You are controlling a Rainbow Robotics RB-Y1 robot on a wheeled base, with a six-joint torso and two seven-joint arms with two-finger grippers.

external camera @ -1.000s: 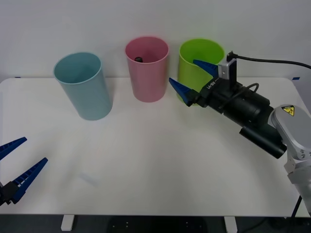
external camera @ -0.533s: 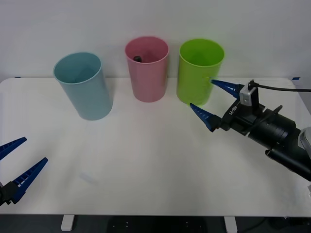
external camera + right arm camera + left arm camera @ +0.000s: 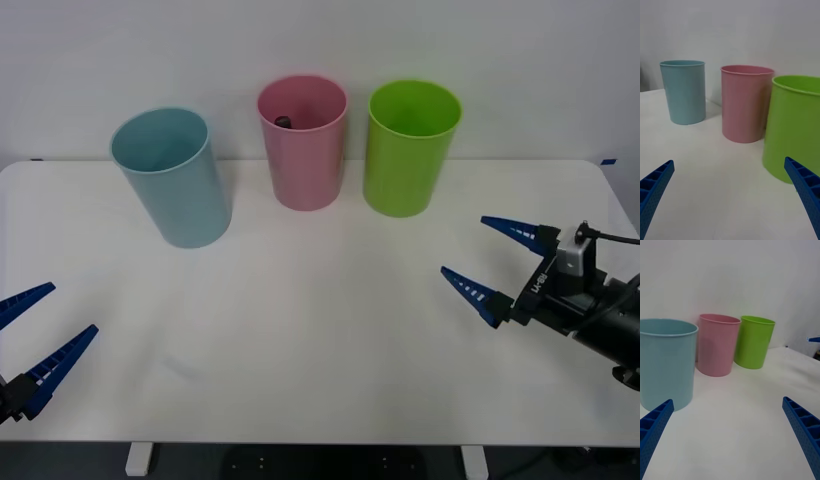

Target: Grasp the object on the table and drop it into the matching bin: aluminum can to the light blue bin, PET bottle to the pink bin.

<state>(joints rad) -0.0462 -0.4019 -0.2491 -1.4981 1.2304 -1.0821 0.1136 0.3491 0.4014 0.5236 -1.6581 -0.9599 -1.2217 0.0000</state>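
Observation:
Inside the pink bin [image 3: 302, 165], just behind its near rim, a small dark part of the PET bottle [image 3: 284, 122] shows; the rest is hidden by the bin's wall. The light blue bin [image 3: 180, 190] stands to its left on the white table [image 3: 300, 330]. My right gripper [image 3: 465, 245] hangs open and holds nothing, well above the table's right side, in front of and to the right of the bins. Its wrist view faces the pink bin [image 3: 745, 108] and the light blue bin [image 3: 684, 92]. My left gripper [image 3: 73, 308] rests open at the front left corner.
A lime green bin [image 3: 405, 160] stands right of the pink one, closest to my right gripper. In the left wrist view the light blue bin [image 3: 664, 363], pink bin [image 3: 717, 347] and green bin [image 3: 752, 343] line up along the back wall.
My right gripper has pulled back from beside the green bin, moving right and toward the table's front edge, still open. The left arm has not moved.

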